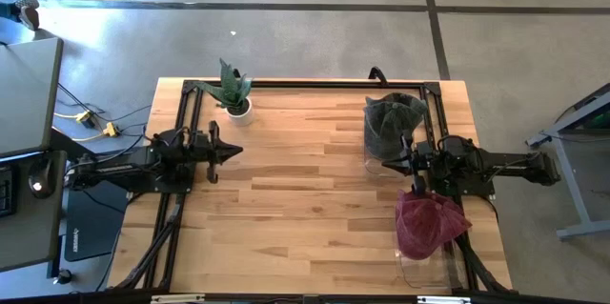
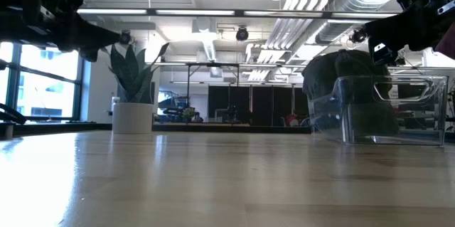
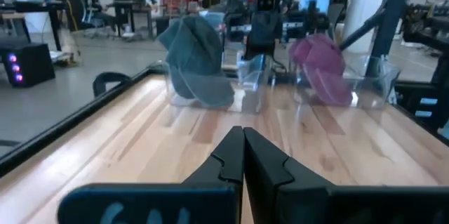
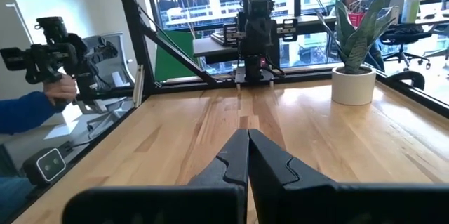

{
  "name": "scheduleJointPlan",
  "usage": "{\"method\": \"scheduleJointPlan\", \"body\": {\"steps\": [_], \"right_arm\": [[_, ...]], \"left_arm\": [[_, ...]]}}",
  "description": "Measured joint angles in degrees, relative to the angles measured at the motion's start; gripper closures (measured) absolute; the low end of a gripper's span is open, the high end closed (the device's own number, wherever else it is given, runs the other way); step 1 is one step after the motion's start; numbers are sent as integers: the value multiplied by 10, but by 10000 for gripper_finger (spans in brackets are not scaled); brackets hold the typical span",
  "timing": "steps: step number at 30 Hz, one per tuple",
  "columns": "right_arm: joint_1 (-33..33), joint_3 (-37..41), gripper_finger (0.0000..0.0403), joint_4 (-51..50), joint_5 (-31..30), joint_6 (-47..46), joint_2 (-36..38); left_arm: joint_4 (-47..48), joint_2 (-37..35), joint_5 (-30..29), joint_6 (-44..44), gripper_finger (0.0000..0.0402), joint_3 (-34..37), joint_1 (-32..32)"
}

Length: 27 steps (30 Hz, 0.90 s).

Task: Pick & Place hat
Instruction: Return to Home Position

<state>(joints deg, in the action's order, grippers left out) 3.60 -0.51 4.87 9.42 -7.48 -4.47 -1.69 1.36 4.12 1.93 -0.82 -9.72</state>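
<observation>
From above, not table level, red cap [image 1: 429,220] in bin [image 1: 424,273], left gripper [image 3: 243,134], right gripper [image 4: 247,135], jaws together.

Glossy wood table [image 1: 305,180], clear plastic bin [image 2: 428,124], cloth cap [image 1: 429,223]

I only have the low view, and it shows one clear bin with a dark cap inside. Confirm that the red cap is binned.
Observer: Confirmed. The high view shows the red cap draped in a second transparent bin, separate from the one you see.
Operator: Give me the right gripper's state.
Observer: Its wrist view shows the right gripper shut and empty, pointing toward the left arm.
Operator: Now the left one.
Observer: The left gripper is shut too, holding nothing, and faces the black cap and the red one.
</observation>
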Motion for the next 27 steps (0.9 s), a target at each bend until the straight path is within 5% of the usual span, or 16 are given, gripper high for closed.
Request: {"method": "scheduleJointPlan", "body": {"steps": [10, 21, 27], "right_arm": [[0, 0, 403, -4, -51, 30, 0], [0, 0, 403, -21, 9, 36, 0], [0, 0, 403, -29, -58, 60, 0]], "left_arm": [[4, -4, 0, 3, 401, 1, 0], [5, -4, -3, 5, 401, 2, 0], [5, -4, -7, 5, 401, 2, 0]]}}
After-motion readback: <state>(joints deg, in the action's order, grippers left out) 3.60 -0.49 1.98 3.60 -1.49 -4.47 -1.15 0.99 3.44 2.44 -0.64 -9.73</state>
